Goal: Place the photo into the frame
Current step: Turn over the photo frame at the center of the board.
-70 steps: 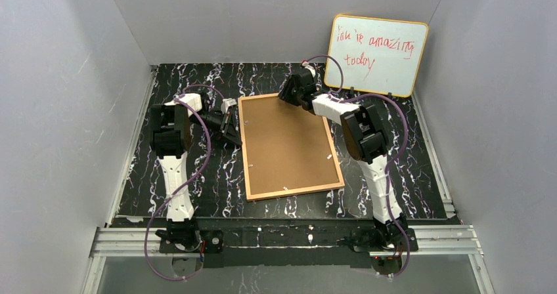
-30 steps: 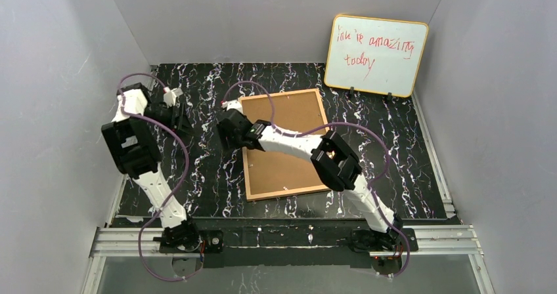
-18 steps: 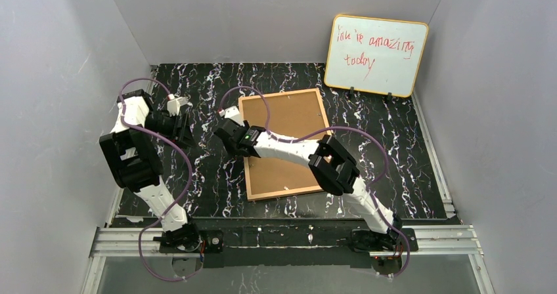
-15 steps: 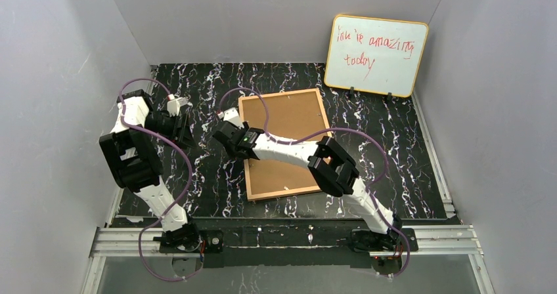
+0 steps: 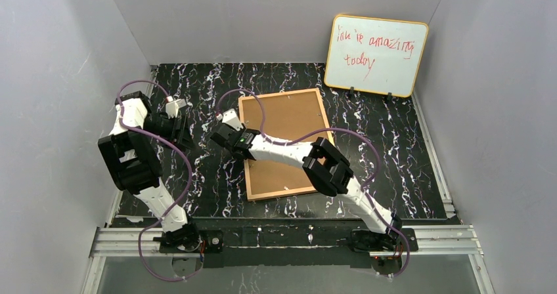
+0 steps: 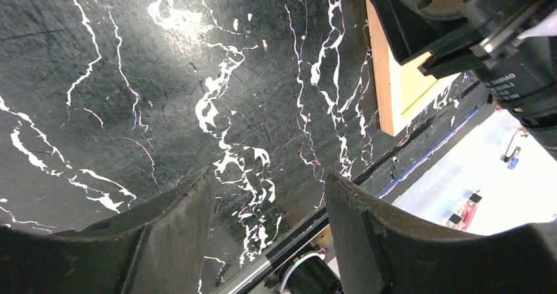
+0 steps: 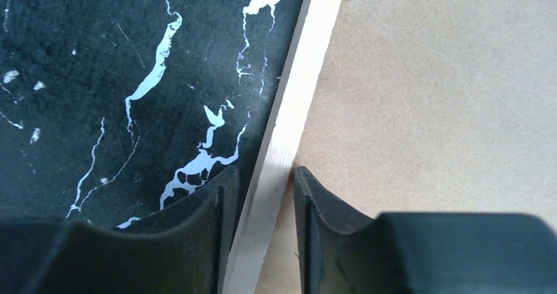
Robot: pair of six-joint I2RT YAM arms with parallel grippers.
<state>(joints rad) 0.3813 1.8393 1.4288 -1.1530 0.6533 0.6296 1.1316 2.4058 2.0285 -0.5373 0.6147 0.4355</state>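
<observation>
The frame (image 5: 289, 113) lies flat, face down (brown fibreboard back up, light wooden rim).

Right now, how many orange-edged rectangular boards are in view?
2: the frame lying flat, back up, in the middle; the whiteboard propped upright at the far right. None appears hidden.
</observation>
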